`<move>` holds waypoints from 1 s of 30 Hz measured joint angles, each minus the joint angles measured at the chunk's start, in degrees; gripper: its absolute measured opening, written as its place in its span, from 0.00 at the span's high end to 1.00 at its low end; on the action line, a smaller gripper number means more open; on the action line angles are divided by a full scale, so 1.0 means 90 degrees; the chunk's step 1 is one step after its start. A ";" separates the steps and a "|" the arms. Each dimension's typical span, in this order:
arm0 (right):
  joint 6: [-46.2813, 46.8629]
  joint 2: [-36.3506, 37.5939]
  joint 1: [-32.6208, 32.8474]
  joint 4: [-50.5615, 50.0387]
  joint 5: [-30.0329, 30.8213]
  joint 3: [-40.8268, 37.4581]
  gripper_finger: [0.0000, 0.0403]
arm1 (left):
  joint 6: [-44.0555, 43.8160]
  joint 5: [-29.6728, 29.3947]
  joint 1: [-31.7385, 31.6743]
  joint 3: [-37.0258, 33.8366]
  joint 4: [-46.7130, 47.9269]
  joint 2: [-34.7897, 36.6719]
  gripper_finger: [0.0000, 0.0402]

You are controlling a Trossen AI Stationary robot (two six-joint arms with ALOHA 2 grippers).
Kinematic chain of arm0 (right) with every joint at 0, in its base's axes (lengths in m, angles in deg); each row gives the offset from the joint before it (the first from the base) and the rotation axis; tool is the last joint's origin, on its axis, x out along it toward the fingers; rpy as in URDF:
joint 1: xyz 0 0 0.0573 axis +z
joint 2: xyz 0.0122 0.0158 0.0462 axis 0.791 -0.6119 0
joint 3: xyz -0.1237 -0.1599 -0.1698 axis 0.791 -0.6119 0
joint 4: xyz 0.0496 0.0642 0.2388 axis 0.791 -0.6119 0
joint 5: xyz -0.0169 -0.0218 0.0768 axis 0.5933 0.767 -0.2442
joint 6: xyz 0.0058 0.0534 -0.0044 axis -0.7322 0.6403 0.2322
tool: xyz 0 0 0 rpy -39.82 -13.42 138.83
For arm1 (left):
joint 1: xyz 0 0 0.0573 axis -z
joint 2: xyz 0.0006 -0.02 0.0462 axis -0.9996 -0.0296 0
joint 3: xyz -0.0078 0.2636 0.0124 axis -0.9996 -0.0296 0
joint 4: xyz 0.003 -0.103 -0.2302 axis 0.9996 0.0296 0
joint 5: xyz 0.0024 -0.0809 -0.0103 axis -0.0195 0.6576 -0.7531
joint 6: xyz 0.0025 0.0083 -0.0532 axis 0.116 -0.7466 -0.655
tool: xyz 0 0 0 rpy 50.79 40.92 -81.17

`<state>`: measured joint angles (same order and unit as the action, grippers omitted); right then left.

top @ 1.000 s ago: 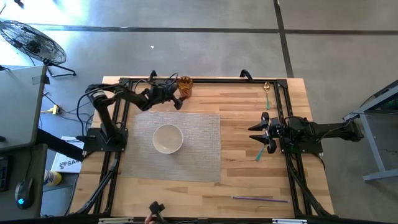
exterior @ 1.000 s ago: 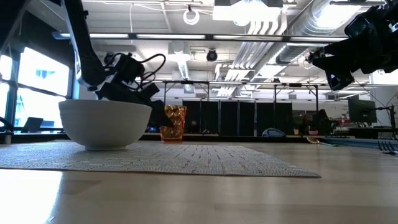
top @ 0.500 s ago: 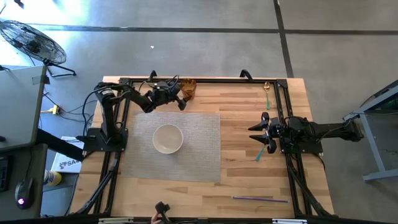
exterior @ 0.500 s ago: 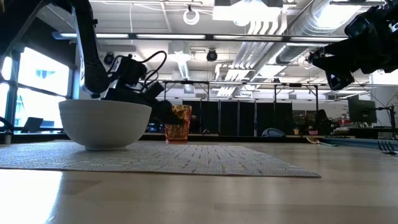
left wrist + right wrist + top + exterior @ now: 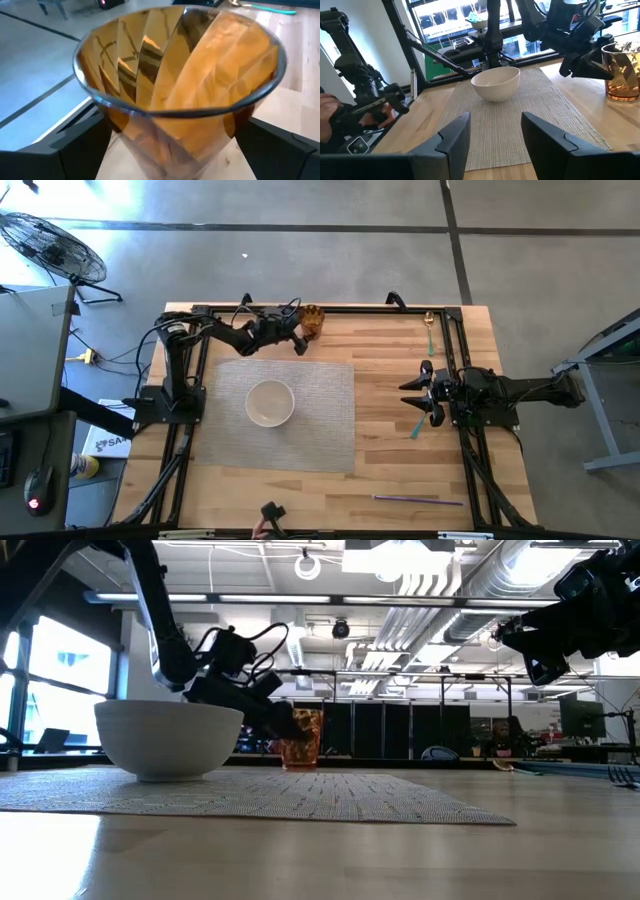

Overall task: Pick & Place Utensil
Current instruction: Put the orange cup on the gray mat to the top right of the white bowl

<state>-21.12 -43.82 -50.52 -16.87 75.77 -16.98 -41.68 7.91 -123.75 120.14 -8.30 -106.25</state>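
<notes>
- Left hand (image 5: 297, 335) straddles amber glass (image 5: 313, 321); we cannot tell if it grips.
- Right hand (image 5: 412, 392) open; teal utensil (image 5: 417, 425) just beside, lengthwise toward us, nearer this arm.

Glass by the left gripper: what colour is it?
Amber, with faceted sides. The glass shows best in the left wrist view.
</notes>
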 joint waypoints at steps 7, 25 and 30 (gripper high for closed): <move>0.0000 0.0002 -0.0002 -0.0002 0.0000 0.0001 0.58 | -0.0027 0.0487 0.0029 0.0000 -0.0118 -0.0001 0.01; 0.0000 0.0001 0.0001 0.0001 0.0000 -0.0001 0.58 | 0.0045 0.0473 0.0027 0.0000 -0.0196 -0.0001 0.01; 0.0000 0.0001 -0.0001 0.0000 -0.0002 0.0000 0.58 | 0.0180 0.0506 0.0096 -0.0002 -0.0300 -0.0003 0.07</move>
<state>-21.12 -43.81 -50.53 -16.87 75.74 -16.98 -40.06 12.46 -122.88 120.12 -11.00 -106.28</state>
